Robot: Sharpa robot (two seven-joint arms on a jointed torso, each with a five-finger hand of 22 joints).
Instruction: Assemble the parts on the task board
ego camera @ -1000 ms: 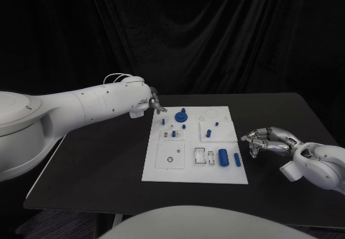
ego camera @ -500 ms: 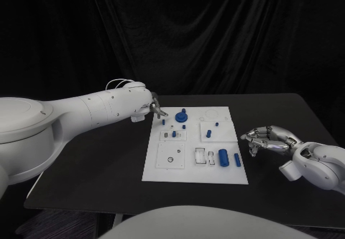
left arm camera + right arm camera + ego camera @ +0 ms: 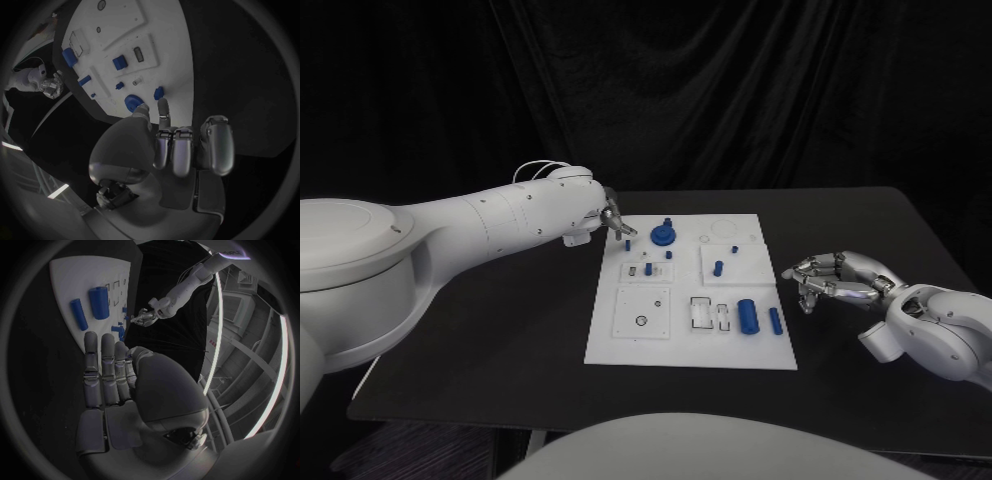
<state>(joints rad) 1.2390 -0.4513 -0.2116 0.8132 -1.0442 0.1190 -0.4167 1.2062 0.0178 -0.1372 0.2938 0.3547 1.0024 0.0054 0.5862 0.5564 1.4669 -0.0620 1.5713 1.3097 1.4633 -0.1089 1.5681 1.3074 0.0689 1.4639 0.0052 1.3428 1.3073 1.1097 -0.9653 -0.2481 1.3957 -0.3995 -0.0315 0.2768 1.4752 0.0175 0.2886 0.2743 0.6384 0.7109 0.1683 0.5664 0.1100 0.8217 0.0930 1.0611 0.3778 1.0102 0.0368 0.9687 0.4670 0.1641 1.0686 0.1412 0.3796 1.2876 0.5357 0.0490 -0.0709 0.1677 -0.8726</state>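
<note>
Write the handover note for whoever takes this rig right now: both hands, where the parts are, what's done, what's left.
Left hand: at the far left corner of the task board, fingers curled, holding nothing that I can see.
Right hand: over the table just off the board's right edge, fingers curled, nothing in it.
Parts: large blue round part at the far end; fat blue cylinder and slim blue pin lying at the near right; small blue pieces between.
Done: cannot tell which parts are seated.
Left: the two loose near-right parts, at least, appear still unassembled.
</note>
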